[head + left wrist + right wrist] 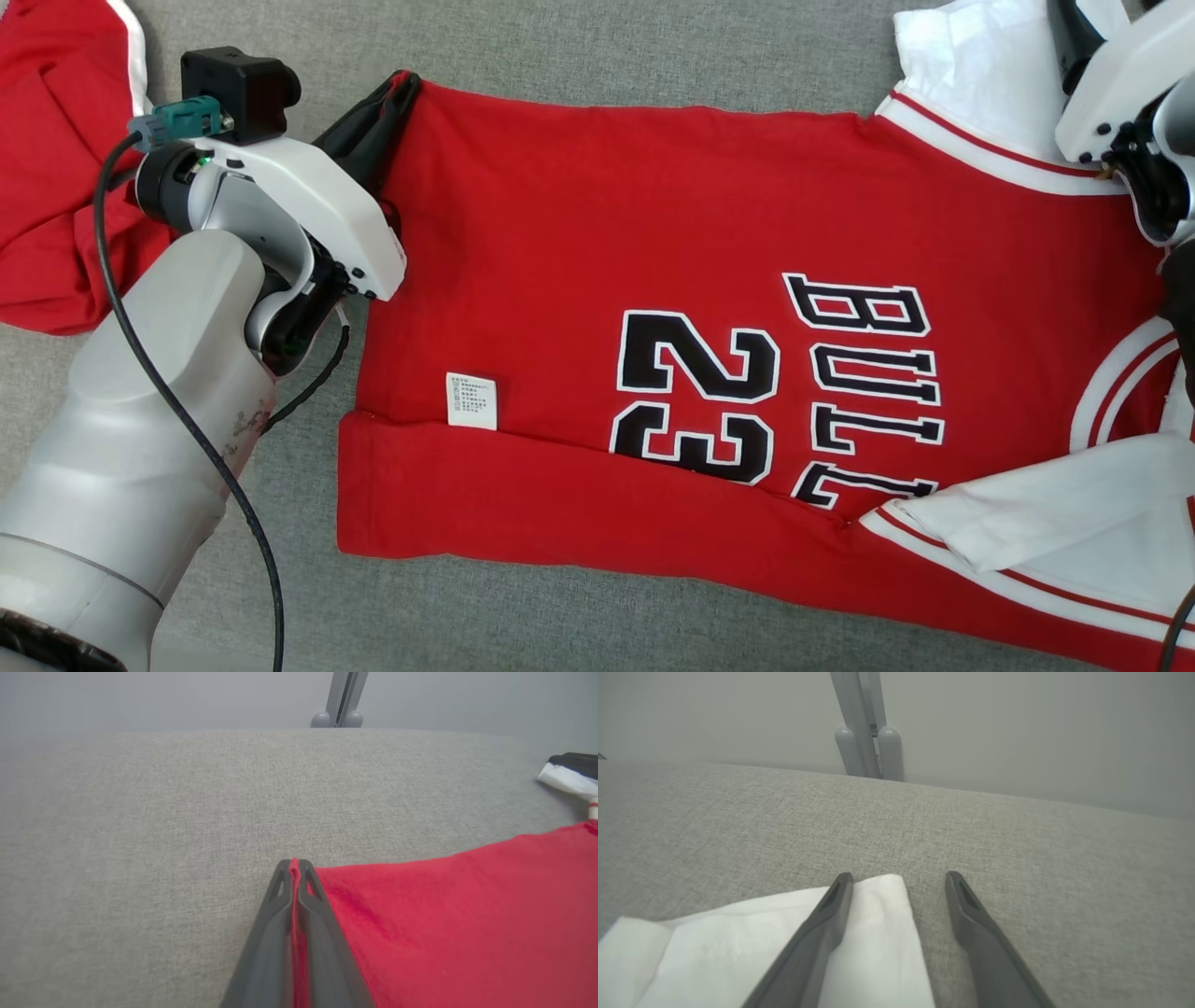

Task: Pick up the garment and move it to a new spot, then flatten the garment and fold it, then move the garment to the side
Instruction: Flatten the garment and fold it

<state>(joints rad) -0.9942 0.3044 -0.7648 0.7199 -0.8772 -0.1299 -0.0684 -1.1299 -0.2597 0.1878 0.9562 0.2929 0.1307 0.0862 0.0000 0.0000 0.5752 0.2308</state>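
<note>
**A:** left gripper point(294, 864) state?

**B:** Fingers pressed together, pinching a red corner of the garment point(653, 215). A thin strip of cloth sits between them right up to the tips.

**A:** Where's the garment from there?

**B:** Flat on the grey tabletop point(140, 835). It spreads from the pinched corner to that gripper's right, across to the right gripper point(899, 875). Bare tabletop ahead of the tips and to their left.

**A:** Right one?

**B:** Spread wide, pinching nothing. One finger is over the white sleeve point(738, 947), and the sleeve's end reaches into the gap. The other finger is over bare tabletop. Can't tell if either touches down.

**A:** Lay of the cloth?

**B:** "23" point(695, 397) and black lettering point(864, 392) face up. The edge nearer the robot is folded over into a band. The care label point(471, 401) sits right at that fold, toward the left gripper's end. The second white sleeve point(1046, 509) lies over the red body, on the robot's side of the right gripper.

**A:** Anything else?

**B:** Second red garment point(56, 177), bunched, on the left arm's outer side.
</note>
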